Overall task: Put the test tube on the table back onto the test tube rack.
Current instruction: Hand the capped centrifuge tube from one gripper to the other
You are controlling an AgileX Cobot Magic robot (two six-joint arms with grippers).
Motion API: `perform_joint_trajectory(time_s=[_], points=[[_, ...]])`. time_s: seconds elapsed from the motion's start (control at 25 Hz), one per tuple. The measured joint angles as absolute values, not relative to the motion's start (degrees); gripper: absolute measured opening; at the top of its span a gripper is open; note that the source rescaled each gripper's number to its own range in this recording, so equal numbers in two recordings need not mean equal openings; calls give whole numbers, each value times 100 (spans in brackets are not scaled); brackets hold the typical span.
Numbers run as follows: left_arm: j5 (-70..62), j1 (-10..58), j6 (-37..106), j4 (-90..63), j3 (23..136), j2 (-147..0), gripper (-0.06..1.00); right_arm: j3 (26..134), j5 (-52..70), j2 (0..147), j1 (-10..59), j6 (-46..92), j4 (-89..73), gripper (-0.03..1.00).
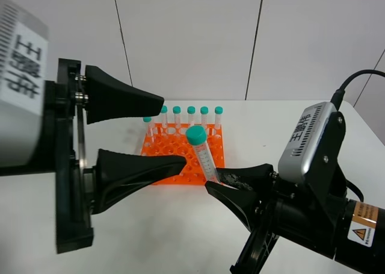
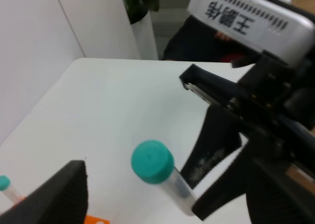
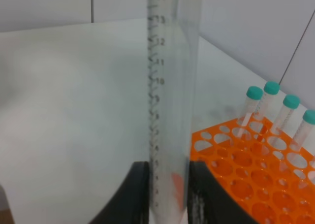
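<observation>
One tube [image 1: 204, 156] sits clamped cap-up in my right gripper [image 1: 219, 179], near the rack [image 1: 171, 145]; my left gripper [image 1: 173, 129] gapes wide, holding nothing.

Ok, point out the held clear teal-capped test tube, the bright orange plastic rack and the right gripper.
test tube [image 1: 195, 135]: exterior high view, teal cap.
rack [image 1: 171, 143]: exterior high view, top grid.
right gripper [image 3: 168, 184]: right wrist view, between fingertips.

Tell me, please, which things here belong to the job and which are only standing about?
Belong to the job:
test tube, held in the right gripper
orange rack
table

Only standing about:
other green-capped tubes, already in the rack
left gripper, open and empty
potted plant beyond the table
</observation>
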State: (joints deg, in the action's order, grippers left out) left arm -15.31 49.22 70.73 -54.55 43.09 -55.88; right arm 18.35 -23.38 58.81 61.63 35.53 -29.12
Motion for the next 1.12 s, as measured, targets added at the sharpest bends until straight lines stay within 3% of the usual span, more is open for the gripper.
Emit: perform_joint_trajectory(time_s=[0.6, 0.64, 0.84, 1.12], points=[[-398, 5185, 7181, -5622, 4347, -6424, 99, 1835, -2350, 5881, 6163, 3597, -2829, 0], [-398, 5185, 7181, -5666, 4368, -6424, 95, 1835, -2350, 5881, 6163, 3597, -2829, 0], [-616, 5187, 7181, -5784, 4390, -6424, 53, 1835, -2413, 5881, 6163, 3610, -2782, 0], [-978, 5187, 7181, -5784, 4390, -6424, 33, 1835, -2598, 5881, 6163, 3638, -2722, 0]])
